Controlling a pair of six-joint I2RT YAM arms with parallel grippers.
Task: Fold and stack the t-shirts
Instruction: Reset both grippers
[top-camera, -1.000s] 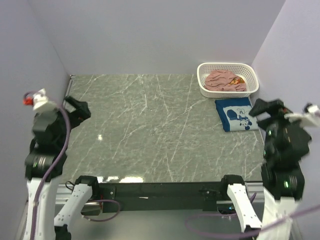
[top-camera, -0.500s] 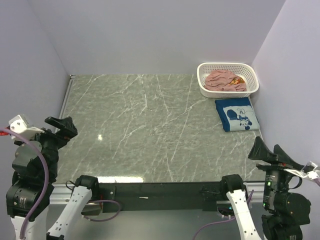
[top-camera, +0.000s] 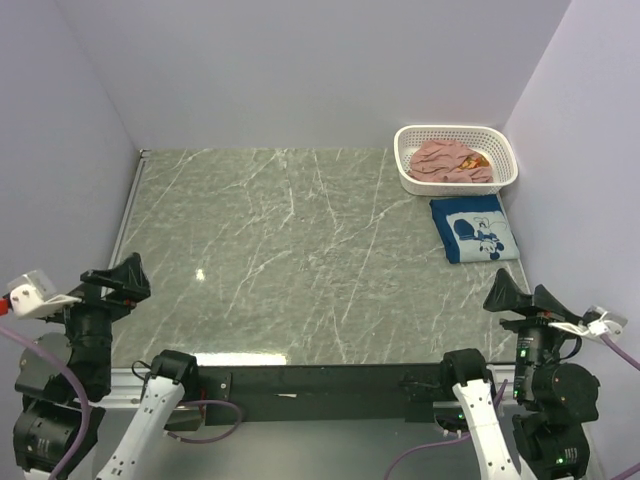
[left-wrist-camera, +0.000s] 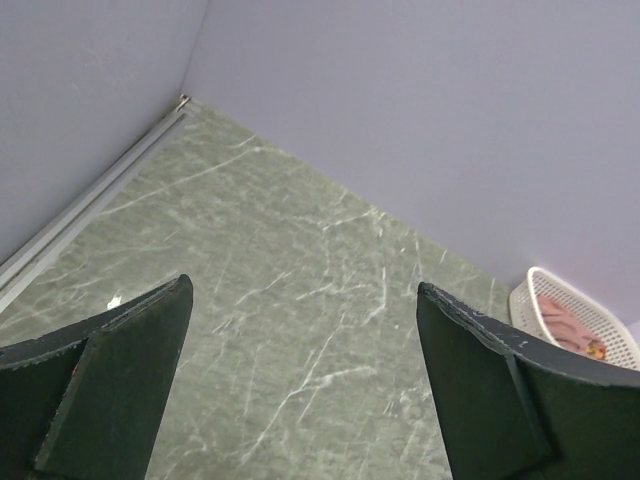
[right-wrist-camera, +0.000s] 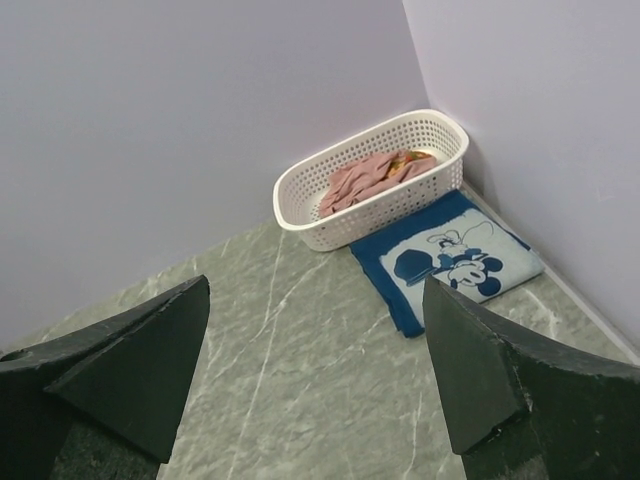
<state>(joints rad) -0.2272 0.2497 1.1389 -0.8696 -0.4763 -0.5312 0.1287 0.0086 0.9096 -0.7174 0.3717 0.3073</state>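
Your navy blue folded t-shirt with the white cartoon chest print lies flat on the green marbled tabletop at the far right, just beside the near wall of the white perforated plastic basket. The dusty pink t-shirt with a bit of orange print sits crumpled inside that basket.

Both arms are at the near edge, well apart from the shirts. Your left gripper hangs by the near left corner, fingers spread wide with nothing between them. Your right gripper, at the near right corner, is likewise spread wide and empty, and its wrist view faces the basket and the folded shirt.
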